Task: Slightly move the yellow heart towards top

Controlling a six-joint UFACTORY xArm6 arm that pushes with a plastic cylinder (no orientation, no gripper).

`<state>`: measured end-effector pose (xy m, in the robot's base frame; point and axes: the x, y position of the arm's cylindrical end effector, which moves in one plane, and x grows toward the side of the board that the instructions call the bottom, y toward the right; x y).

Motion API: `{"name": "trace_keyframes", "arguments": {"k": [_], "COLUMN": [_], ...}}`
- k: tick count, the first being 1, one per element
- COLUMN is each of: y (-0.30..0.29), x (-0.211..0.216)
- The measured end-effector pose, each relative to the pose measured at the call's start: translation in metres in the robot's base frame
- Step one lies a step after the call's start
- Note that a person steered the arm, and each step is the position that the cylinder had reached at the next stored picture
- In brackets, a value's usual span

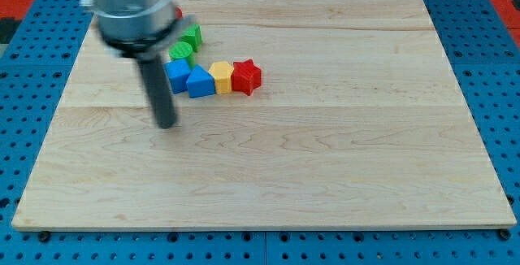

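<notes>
The yellow heart does not show; the arm's blurred grey body (130,5) covers the board's top left corner. My tip (166,124) is moving just above the board, just below and left of the block cluster, touching no block. The dark rod rises from it towards the view's top left. Nearest to the tip is a blue cube (175,76), with a blue triangular block (200,81) to its right.
A yellow block (221,77) and a red star (246,76) continue the row to the right. Two green blocks (191,36) (180,51) sit above the blue cube. A sliver of a red block (177,12) shows beside the arm.
</notes>
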<state>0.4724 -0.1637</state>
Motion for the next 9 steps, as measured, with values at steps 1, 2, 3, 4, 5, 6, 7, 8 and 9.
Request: {"name": "trace_keyframes", "arguments": {"k": [1, 2, 3, 4, 5, 6, 7, 8, 9], "y": [-0.064, -0.112, -0.120, -0.119, -0.100, -0.087, -0.087, -0.101, -0.124], "x": [-0.023, -0.057, -0.101, -0.144, -0.164, -0.187, -0.204, -0.207, -0.208]}}
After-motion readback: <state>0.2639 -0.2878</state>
